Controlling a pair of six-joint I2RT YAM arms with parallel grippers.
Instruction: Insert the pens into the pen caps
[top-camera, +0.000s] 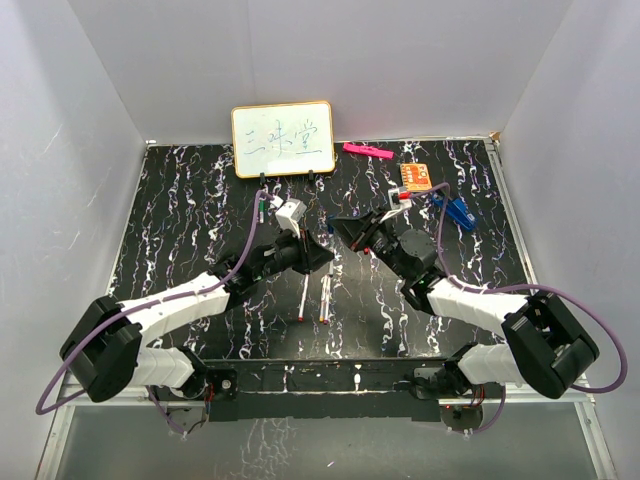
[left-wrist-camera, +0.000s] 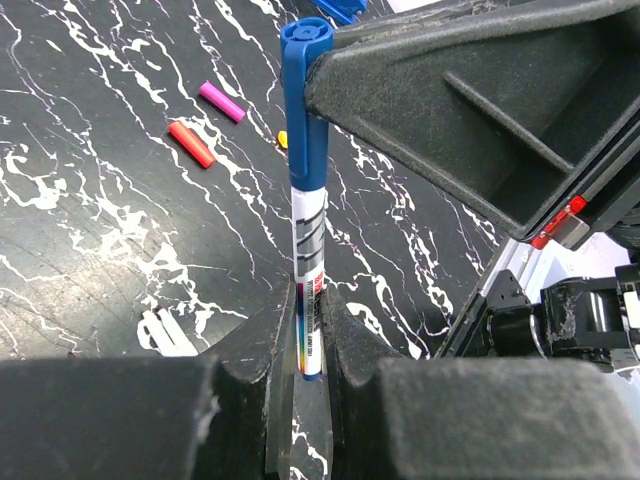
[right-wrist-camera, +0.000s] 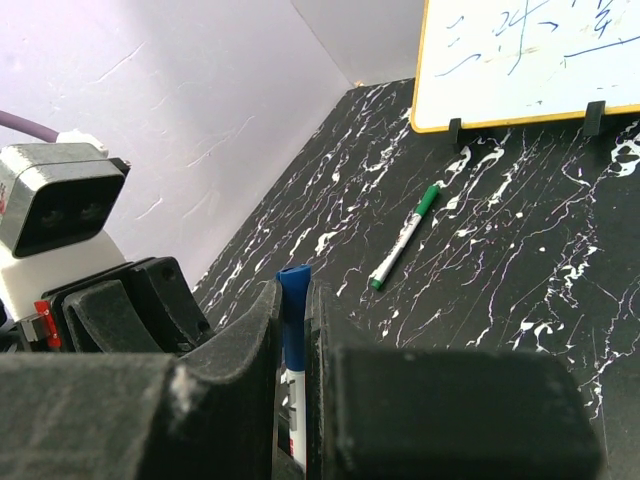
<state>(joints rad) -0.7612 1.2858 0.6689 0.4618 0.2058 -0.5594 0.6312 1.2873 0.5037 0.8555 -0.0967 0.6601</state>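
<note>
My left gripper (left-wrist-camera: 308, 305) is shut on the lower barrel of a white pen (left-wrist-camera: 309, 235) and holds it off the table. A blue cap (left-wrist-camera: 303, 100) sits on the pen's far end. My right gripper (right-wrist-camera: 293, 296) is shut on that blue cap (right-wrist-camera: 293, 318). In the top view the two grippers (top-camera: 320, 251) (top-camera: 351, 232) meet nose to nose over the table's middle. Loose red (left-wrist-camera: 190, 143), purple (left-wrist-camera: 221, 101) and yellow (left-wrist-camera: 283, 139) caps lie on the table beyond. Three uncapped pens (top-camera: 303, 295) (top-camera: 325, 297) lie near the front. A green-capped pen (right-wrist-camera: 405, 237) lies by the whiteboard.
A whiteboard (top-camera: 283, 139) stands at the back centre. A pink marker-like bar (top-camera: 367, 151), an orange board (top-camera: 416, 177) and a blue clip (top-camera: 458, 211) lie at the back right. White walls close in the table on three sides.
</note>
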